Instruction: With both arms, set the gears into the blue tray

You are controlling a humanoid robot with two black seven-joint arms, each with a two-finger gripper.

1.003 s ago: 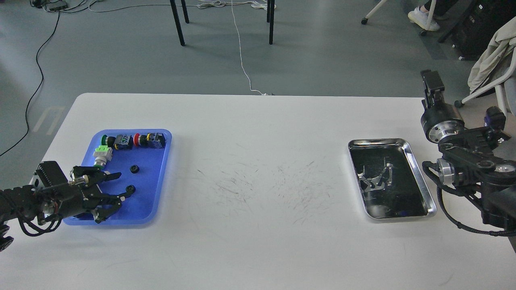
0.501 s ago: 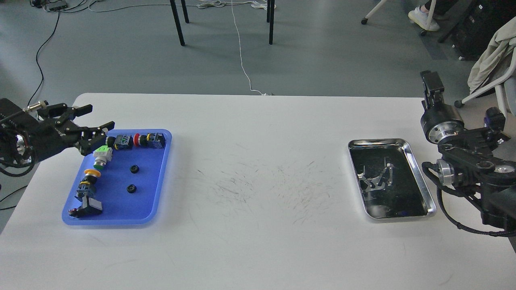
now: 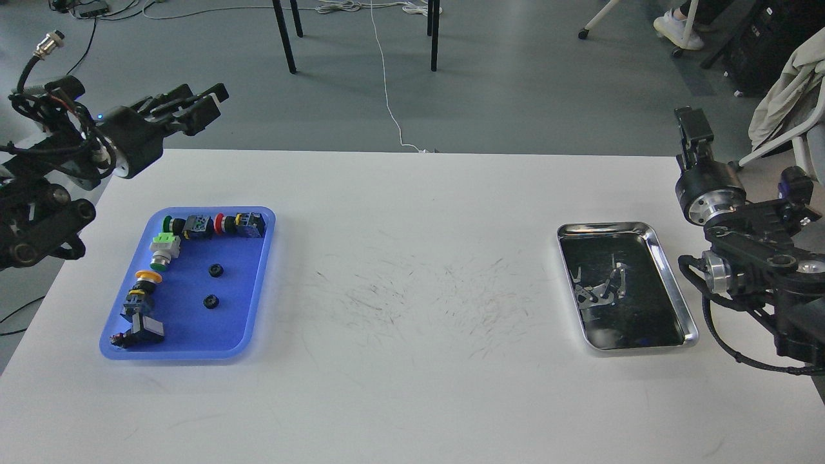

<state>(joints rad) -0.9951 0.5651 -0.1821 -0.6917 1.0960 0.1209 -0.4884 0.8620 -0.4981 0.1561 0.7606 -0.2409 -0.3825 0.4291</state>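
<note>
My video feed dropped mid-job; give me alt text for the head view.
Two black gears lie apart in the blue tray at table left, beside colourful push-button switches. Left end effector is raised beyond the table's far-left corner; right end effector is raised past the silver tray.

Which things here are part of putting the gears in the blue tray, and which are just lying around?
Part of the job:
- two gears, already in the tray
- blue tray
- left gripper
- right gripper

Just lying around:
- push-button switches
- silver tray
- white table
</note>
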